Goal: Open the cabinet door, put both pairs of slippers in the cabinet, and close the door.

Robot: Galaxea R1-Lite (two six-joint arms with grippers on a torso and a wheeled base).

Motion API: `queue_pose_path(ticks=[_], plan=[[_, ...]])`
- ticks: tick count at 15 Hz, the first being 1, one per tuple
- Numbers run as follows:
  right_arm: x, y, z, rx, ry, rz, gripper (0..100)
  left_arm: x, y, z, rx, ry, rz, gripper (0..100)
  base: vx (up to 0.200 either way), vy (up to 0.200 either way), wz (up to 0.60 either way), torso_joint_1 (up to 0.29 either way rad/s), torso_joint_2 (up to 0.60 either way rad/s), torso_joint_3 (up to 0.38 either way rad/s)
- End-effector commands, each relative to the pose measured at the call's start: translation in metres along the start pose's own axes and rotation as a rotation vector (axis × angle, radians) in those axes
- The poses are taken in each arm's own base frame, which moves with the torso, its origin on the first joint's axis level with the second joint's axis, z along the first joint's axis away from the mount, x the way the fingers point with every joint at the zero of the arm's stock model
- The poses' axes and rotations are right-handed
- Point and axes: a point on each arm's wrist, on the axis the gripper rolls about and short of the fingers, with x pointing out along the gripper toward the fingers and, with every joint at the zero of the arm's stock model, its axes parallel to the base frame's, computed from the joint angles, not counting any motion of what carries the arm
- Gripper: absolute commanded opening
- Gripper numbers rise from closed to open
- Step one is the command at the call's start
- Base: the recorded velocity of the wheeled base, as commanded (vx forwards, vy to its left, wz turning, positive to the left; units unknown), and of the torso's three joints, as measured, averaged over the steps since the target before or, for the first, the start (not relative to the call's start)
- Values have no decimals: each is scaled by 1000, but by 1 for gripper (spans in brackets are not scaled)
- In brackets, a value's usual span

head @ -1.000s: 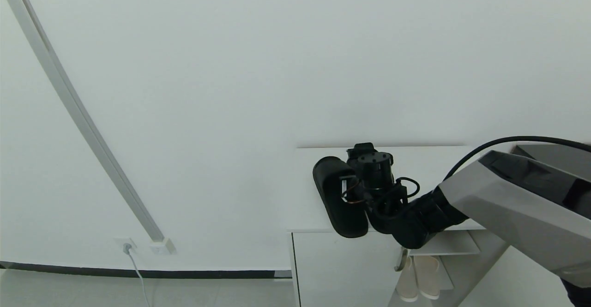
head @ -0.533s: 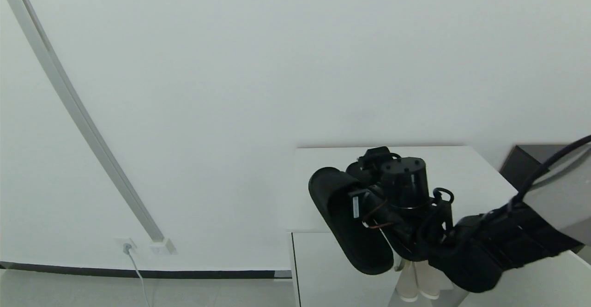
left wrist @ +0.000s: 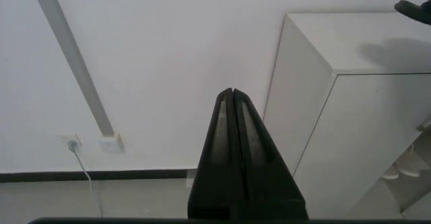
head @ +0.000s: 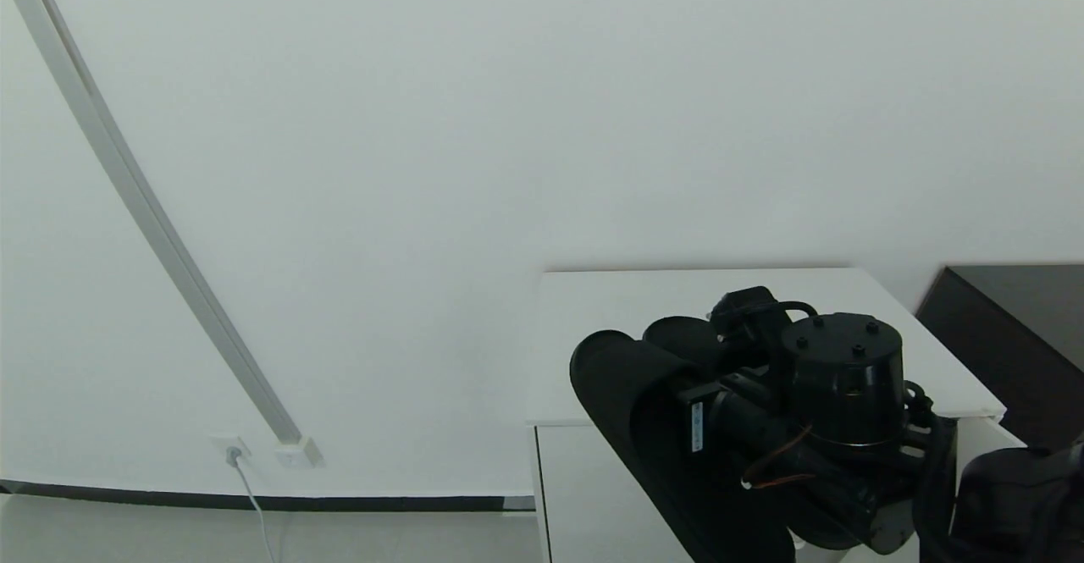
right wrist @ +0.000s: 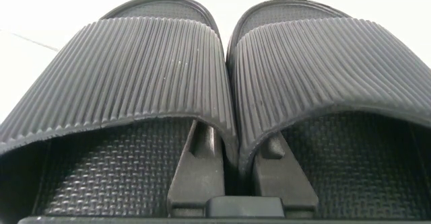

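Observation:
A pair of black slippers (head: 644,411) hangs in front of the white cabinet (head: 644,292), at the height of its top front edge. My right gripper (head: 720,406) is shut on them. In the right wrist view the black slippers (right wrist: 161,69) lie side by side, and the fingers (right wrist: 199,170) reach under both ribbed straps and pinch the inner walls together. My left gripper (left wrist: 232,116) is shut on nothing, off to the cabinet's (left wrist: 337,116) left, facing the wall. A pale slipper (left wrist: 397,173) sits low inside the cabinet's open right part.
A grey strip (head: 144,207) runs slantwise down the white wall to a socket with a cable (head: 230,455). A dark piece of furniture (head: 1008,326) stands right of the cabinet. The cabinet's left door panel (head: 610,495) is closed.
My right arm has carried the black slippers away from the cabinet top, higher and closer to the head camera. The arm now covers the open shelves and the white slippers seen earlier.

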Motion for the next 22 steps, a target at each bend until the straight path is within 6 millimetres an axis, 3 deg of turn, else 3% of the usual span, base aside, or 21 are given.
queue_pose_path(ticks=[1,5,14,22], plan=[[-3,0,2,2,-6,3,0,0,0,0,0,2,1,0,0,0,0,0,0,0],[-2,1,0,-1,0,4,0,0,0,0,0,1,1,0,0,0,0,0,0,0],[-1,1,-3,-9,9,0,0,0,0,0,-5,1,1,0,-200,0,0,4,2,2],[-1,0,-7,-15,20,-4,0,0,0,0,-5,1,1,0,0,0,0,0,0,0]])
